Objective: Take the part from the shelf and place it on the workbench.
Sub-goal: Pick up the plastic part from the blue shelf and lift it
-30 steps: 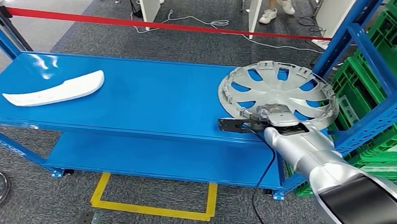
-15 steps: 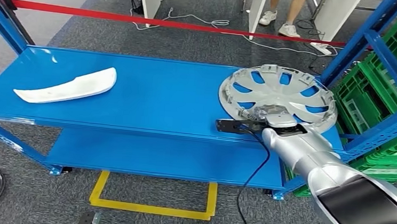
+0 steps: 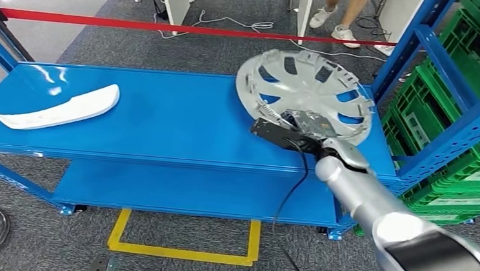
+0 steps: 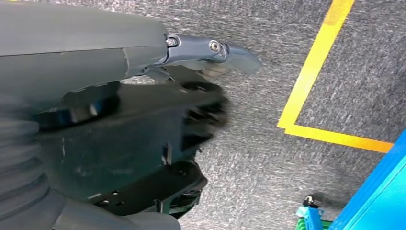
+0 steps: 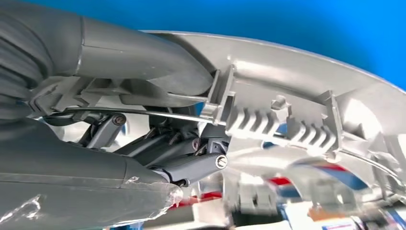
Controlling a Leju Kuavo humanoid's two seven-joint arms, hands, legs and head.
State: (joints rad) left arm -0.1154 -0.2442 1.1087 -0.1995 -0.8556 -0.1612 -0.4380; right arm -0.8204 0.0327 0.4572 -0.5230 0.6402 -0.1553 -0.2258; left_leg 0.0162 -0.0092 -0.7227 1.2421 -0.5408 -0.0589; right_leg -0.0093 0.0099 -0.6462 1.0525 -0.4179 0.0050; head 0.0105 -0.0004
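The right hand (image 3: 303, 124) grips the wheel cover (image 3: 305, 92) by its rim, tilted above the shelf (image 3: 161, 123); such an edge grip may slip.

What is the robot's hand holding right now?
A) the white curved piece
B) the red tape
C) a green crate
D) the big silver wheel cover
D: the right hand grips the rim of the silver wheel cover, tilted up off the blue shelf.

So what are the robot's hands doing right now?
Left hand: hangs over the floor, blurred; cannot tell.
Right hand: holding the hubcap by its rim.
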